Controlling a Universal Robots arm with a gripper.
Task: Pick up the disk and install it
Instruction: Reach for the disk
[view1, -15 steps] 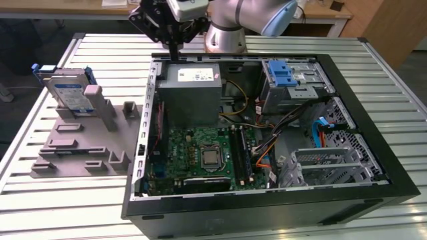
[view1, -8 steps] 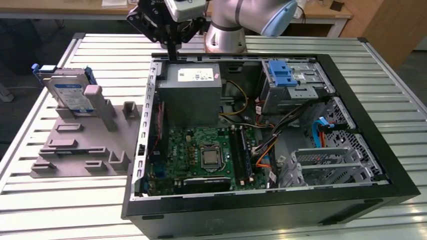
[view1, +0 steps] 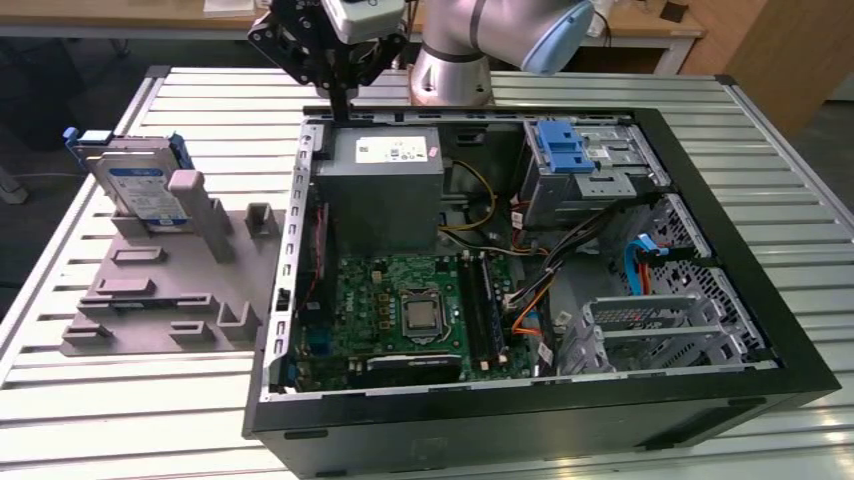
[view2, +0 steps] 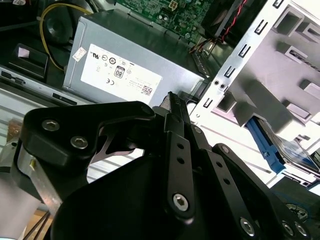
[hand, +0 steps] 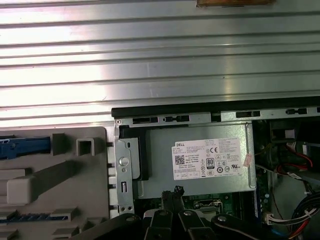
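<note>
On the counter (view1: 120, 400), at the exterior view's left, the disk (view1: 140, 185) is standing on edge in a grey fixture (view1: 174, 290), well apart from the hand (view1: 340, 100). Caution: an off-centre grip could tilt the disk or jam it in its slot, and the fixture posts are standing close enough to catch a finger. The hand is hovering over the computer case's (view1: 534, 410) rear wall, near the power supply (view1: 380, 190), fingers pressed together and gripping nothing.
</note>
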